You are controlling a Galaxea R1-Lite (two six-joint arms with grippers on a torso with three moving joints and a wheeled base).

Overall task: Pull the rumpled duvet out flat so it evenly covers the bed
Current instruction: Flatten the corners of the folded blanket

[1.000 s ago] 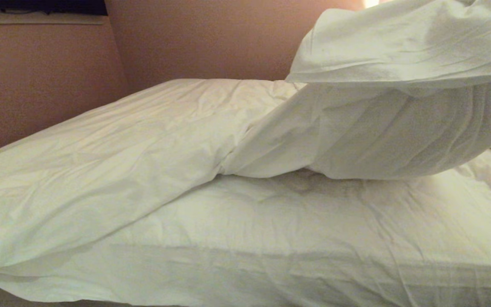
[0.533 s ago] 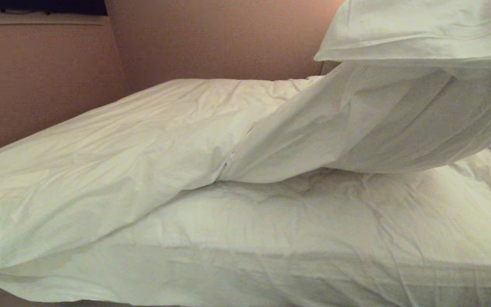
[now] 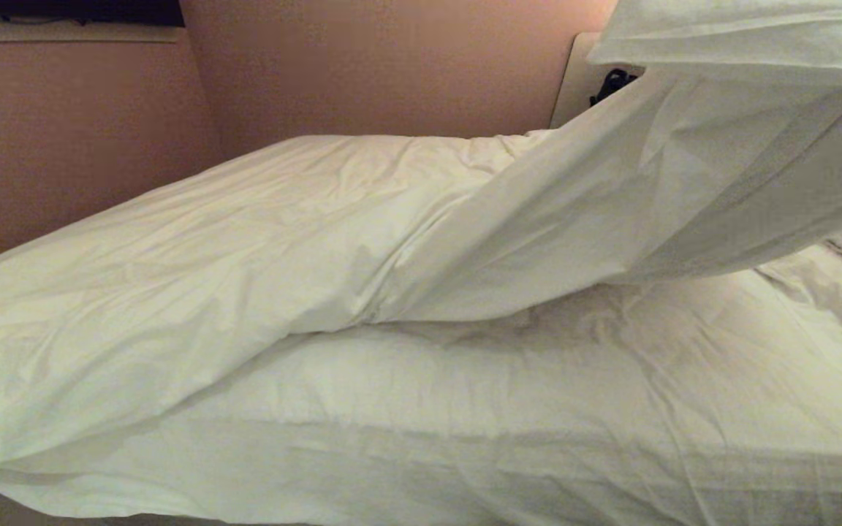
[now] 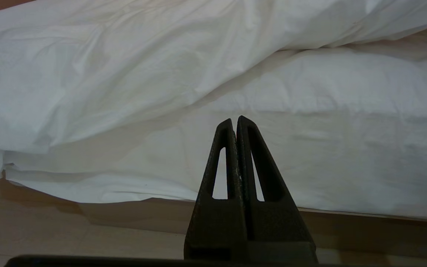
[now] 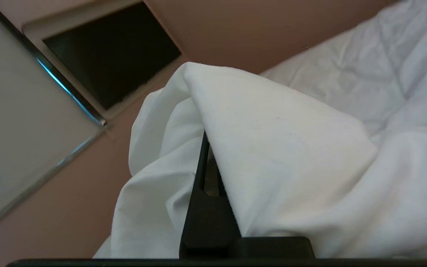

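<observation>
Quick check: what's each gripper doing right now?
Left gripper: shut, empty, idle near the bed's edge.
Right gripper: shut on the duvet, lifted.

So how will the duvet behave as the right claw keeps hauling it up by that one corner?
Likely floppy: the duvet drapes in a long sagging fold from the lifted corner. Probably bulky rather than light, since most of it lies on the bed. Cloth bunches around the right claw, so it may slip if jerked.

duvet [image 3: 194, 292]: white, creased; right part lifted in a taut fold, left part lying diagonally over the mattress
bed [image 3: 538, 409]: white-sheeted mattress exposed at near side
</observation>
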